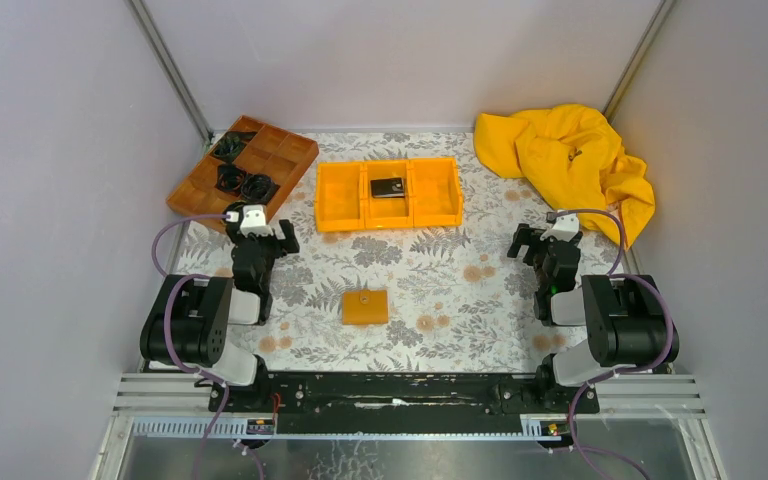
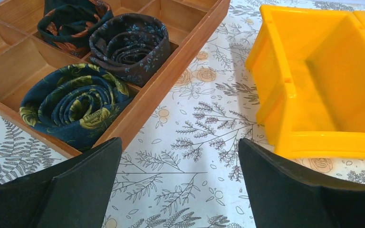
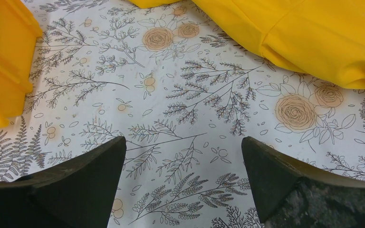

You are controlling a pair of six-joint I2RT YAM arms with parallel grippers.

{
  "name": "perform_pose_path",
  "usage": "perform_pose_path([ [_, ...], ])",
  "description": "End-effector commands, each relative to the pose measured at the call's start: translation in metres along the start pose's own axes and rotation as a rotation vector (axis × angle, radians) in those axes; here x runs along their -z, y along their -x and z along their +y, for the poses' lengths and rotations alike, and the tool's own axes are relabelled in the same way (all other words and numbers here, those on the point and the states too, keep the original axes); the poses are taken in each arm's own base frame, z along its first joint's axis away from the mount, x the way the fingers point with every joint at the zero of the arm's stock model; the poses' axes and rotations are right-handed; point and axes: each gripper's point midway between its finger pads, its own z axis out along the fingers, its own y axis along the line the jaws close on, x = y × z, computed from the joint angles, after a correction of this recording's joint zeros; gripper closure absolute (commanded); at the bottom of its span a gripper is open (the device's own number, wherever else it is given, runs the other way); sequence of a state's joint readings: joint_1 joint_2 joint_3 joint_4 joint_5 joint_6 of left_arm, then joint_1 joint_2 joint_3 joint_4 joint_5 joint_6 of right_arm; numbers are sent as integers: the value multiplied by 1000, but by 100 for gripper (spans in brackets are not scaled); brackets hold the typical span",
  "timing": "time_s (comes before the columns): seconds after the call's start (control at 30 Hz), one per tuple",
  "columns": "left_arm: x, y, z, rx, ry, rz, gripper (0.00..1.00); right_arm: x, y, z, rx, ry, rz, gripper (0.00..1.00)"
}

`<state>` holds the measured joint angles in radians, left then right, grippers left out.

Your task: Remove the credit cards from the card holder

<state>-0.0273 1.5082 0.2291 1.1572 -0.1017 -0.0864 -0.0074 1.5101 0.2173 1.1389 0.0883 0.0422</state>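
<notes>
The card holder [image 1: 365, 306], a small orange-tan square with a round snap, lies folded shut on the floral tablecloth between the two arm bases. No credit cards show at it. A flat black card-like rectangle [image 1: 388, 187] lies in the middle compartment of the orange bin [image 1: 338, 195]. My left gripper [image 1: 258, 230] stands open to the holder's upper left, over bare cloth [image 2: 179, 142]. My right gripper [image 1: 548, 243] stands open far to the holder's right, also with only cloth between its fingers [image 3: 183, 140]. Neither wrist view shows the holder.
A brown wooden divided tray [image 1: 290, 150] with rolled dark ties [image 2: 71, 107] sits at the back left, just ahead of the left gripper. The orange bin's wall [image 2: 285, 95] is ahead to its right. A crumpled yellow cloth [image 1: 570, 160] lies at the back right [image 3: 313, 33].
</notes>
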Motion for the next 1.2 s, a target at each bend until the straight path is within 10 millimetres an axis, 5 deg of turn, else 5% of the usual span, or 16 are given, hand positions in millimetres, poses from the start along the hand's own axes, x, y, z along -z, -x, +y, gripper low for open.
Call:
perform_pose_path([
  [0.0,-4,8,-6,-26,-27,-23,0,-3,19,2,-6,-1,-70,1],
  [0.43,-4,8,-6,-24,-31,-26,0,-3,18,2,-6,-1,-68,1],
  [0.67,14,49,6,35,130,-49,0,-4,17,2,-8,2,-62,1],
  [0.8,29,88,-45,169,13,-17,0,7,27,8,17,36,-94,1],
  [0.9,66,128,-95,158,-142,-127,0,15,61,26,-58,79,-30,1],
  [1.03,111,162,-133,139,-271,-205,0,43,113,95,-208,395,-32,1],
  [1.17,125,150,-172,195,-430,-181,0,68,146,146,-163,528,-41,1],
])
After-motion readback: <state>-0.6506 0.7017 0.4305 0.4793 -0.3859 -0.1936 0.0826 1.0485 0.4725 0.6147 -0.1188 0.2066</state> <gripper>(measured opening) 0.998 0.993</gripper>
